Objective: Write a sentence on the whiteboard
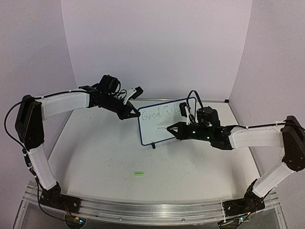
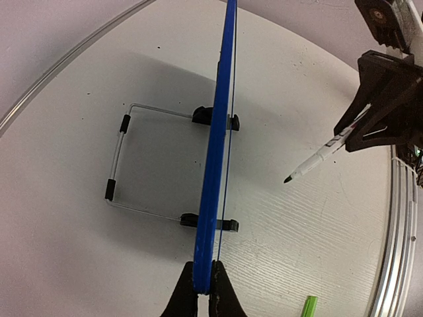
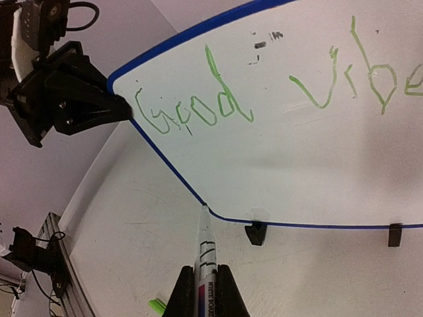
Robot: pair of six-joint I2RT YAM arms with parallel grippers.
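Slippage risk: left gripper [image 2: 203, 285] pinches the edge of the small blue-rimmed rectangular whiteboard [image 3: 291, 172], right gripper [image 3: 206, 281] clamps a white marker pen [image 3: 205, 241]; heavy strokes could topple it.

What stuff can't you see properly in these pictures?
- Top view: the end of the sentence on the whiteboard hides behind the right arm.
- Right wrist view: letters after "vibe" run off the right edge.
- Left wrist view: the whiteboard is edge-on, so no writing shows.
- Small green piece: too small in the top view, cut by the bottom edge in both wrist views.
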